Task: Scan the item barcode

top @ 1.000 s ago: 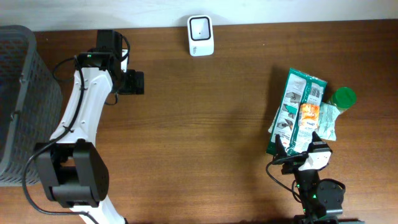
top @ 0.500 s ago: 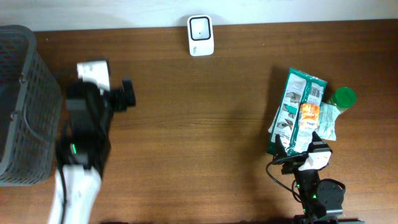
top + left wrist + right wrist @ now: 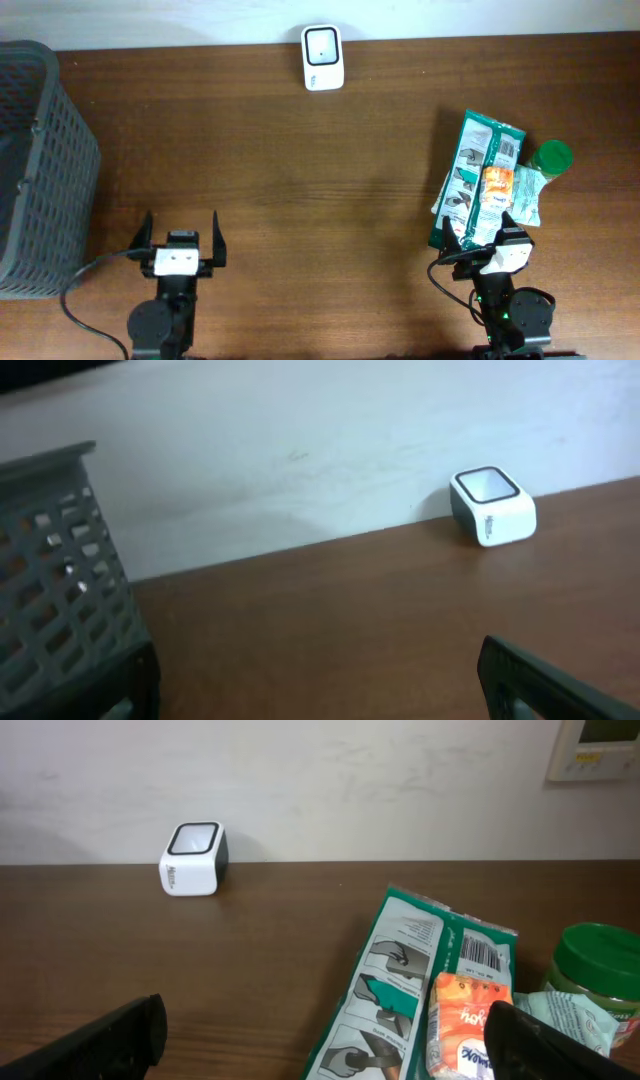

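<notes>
Two grippers, left (image 3: 181,218) and right (image 3: 480,232), both wide open, empty. Green packet (image 3: 478,170) lies just ahead of right gripper, barcode (image 3: 485,952) upward; scanner (image 3: 322,57) far ahead-left. Advised: grip packet edge, barcode uncovered.

Brown wooden table (image 3: 320,180), white scanner (image 3: 323,57) at far edge, grey basket (image 3: 40,170) left, green packet (image 3: 475,165) and green-lidded jar (image 3: 552,157) right

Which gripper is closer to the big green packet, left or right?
Right. The right gripper is at the near end of the green packet; the left gripper is far off on the other side.
</notes>
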Available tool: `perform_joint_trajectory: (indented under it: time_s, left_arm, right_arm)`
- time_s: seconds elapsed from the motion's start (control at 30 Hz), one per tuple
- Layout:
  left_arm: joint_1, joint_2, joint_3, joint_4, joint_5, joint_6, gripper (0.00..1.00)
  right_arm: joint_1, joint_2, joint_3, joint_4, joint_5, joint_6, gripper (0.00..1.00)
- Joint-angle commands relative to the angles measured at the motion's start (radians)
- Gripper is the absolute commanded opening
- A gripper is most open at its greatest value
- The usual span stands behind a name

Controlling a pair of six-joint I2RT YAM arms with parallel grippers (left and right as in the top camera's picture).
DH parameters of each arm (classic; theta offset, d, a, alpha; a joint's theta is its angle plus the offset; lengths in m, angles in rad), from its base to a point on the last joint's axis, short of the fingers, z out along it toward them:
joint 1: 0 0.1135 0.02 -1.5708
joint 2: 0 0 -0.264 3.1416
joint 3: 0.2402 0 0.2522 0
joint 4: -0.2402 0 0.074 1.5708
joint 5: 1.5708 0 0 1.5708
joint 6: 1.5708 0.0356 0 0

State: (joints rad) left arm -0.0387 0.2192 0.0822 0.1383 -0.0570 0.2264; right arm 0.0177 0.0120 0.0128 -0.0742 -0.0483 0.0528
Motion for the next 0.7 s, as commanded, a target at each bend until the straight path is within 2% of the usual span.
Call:
perform_joint_trajectory:
  time_s: [0.0, 0.17, 0.67]
  left_arm:
    - [0.039, -0.082, -0.056, -0.03, 0.039, 0.079, 0.99]
    - [0.066, -0.179, -0.074, -0.23, 0.035, 0.082, 0.99]
    - [0.07, -0.214, -0.073, -0.222, 0.036, 0.082, 0.99]
  right_arm:
    - [0.009, -0.006, -0.007, -0.002, 0.008, 0.008, 0.98]
    - [0.009, -0.006, -0.007, -0.002, 0.008, 0.008, 0.98]
    - [0.009, -0.006, -0.007, -0.002, 0.008, 0.008, 0.98]
